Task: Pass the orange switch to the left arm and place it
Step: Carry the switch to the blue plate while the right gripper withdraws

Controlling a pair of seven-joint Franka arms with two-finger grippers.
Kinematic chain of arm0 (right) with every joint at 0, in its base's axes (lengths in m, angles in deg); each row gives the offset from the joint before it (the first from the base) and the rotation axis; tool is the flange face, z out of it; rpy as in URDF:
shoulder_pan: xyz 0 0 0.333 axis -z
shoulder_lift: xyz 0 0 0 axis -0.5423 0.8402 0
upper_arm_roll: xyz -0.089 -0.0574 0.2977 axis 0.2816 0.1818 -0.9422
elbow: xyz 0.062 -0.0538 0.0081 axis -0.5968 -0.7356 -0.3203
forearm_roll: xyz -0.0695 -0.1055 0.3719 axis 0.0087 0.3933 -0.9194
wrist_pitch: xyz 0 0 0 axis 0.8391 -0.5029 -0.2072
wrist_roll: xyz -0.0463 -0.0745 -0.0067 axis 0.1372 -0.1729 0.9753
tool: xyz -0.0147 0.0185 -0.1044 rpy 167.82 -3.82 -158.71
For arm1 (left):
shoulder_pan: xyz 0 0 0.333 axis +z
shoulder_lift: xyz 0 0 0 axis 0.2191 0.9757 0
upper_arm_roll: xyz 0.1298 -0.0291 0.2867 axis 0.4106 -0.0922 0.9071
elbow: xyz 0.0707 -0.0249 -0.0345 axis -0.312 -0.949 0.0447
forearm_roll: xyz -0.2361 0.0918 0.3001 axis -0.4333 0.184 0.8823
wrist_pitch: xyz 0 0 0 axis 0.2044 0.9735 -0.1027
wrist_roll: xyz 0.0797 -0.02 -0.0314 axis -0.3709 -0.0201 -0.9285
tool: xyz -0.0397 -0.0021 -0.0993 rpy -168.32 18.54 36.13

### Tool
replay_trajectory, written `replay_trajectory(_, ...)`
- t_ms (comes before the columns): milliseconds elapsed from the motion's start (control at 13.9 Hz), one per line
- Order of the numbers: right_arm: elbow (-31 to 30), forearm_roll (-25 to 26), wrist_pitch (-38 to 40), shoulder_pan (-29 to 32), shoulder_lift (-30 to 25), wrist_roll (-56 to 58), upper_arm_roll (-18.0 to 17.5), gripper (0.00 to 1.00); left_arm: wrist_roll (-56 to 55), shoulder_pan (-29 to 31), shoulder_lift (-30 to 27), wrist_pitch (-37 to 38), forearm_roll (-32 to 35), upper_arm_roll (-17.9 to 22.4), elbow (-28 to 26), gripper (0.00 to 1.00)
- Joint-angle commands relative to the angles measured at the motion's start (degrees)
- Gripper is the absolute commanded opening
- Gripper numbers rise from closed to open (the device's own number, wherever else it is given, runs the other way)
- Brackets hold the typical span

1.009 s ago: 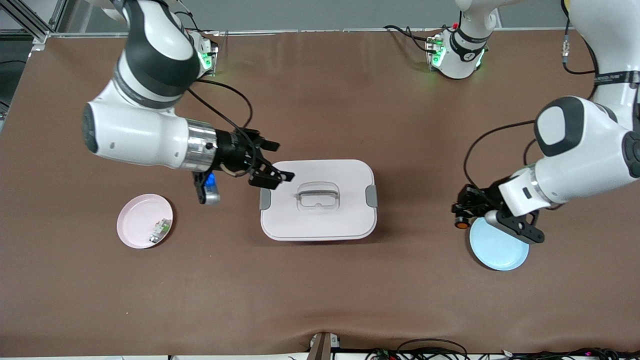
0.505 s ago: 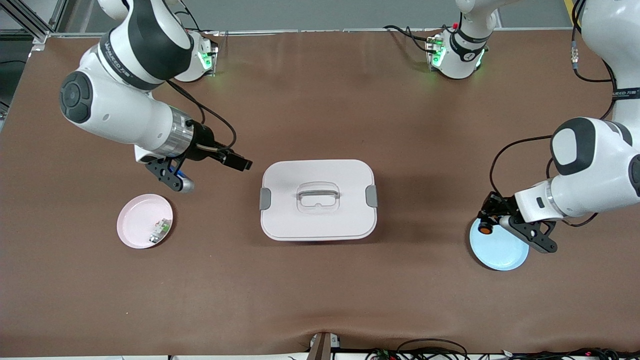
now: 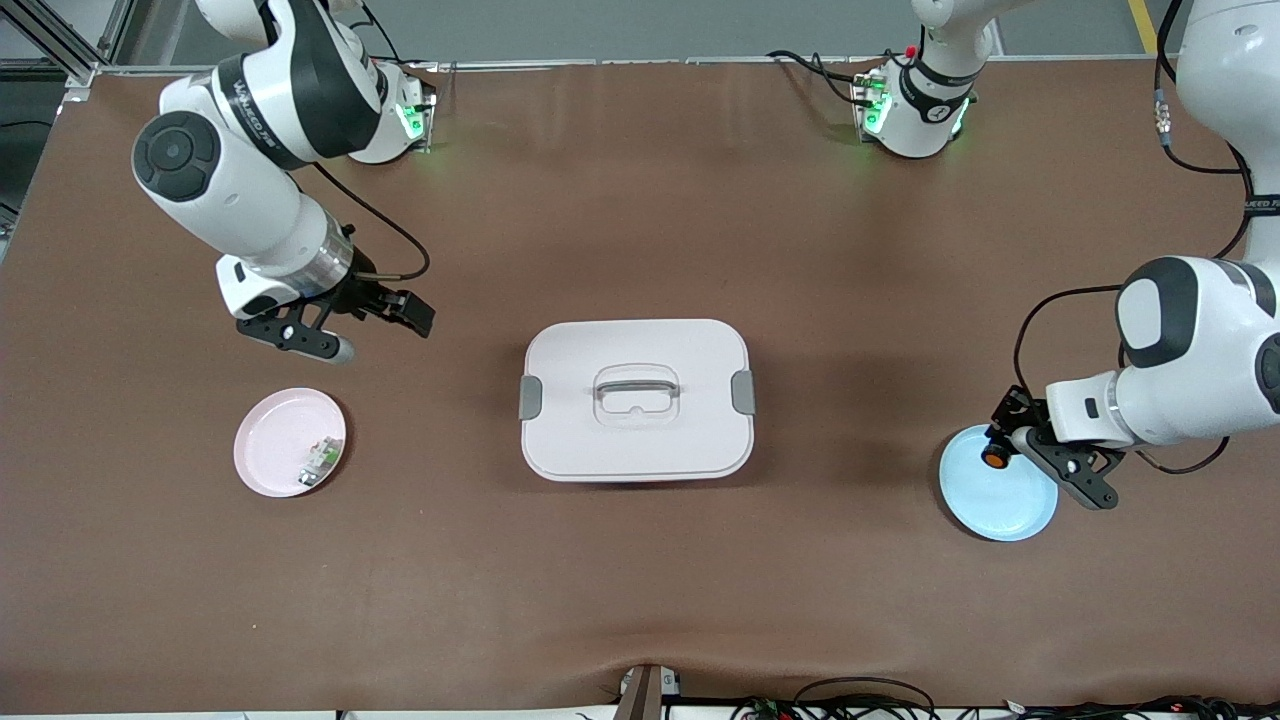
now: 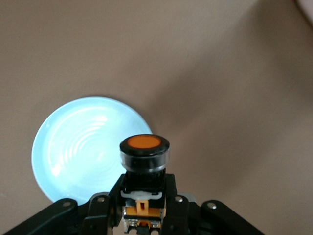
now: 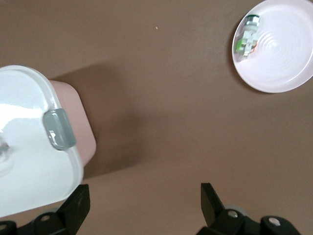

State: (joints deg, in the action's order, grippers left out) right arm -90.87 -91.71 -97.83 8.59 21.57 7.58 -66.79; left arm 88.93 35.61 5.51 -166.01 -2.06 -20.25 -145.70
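Two hands: left hand (image 3: 1000, 452) clamps orange switch (image 4: 144, 155) over blue plate (image 3: 1000, 505); right hand (image 3: 385, 315) spread wide, empty.

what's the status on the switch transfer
Left gripper shut on orange switch, over blue plate edge. Right gripper open, empty, above bare table near pink plate. Box mid-table between arms.

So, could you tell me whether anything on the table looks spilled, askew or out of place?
Nothing stands out. The box sits closed and level, the small green-and-white part lies in the pink plate, and the left pincer holds the orange switch over the blue plate.
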Motion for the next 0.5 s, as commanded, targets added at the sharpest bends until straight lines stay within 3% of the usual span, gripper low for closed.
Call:
replay_trajectory(0, -4.16, 1.10, -0.37, 5.61, -4.88, 9.10, -0.73, 1.00, 3.92, 0.69, 0.45, 0.05, 5.62, -0.46, 0.50, 0.00)
replay_trajectory(432, -5.49, 1.10, 2.43, 16.68, -7.52, 23.96, -0.73, 1.00, 9.90, 0.86, 3.00, -2.14, 11.52, -0.54, 0.67, 0.00)
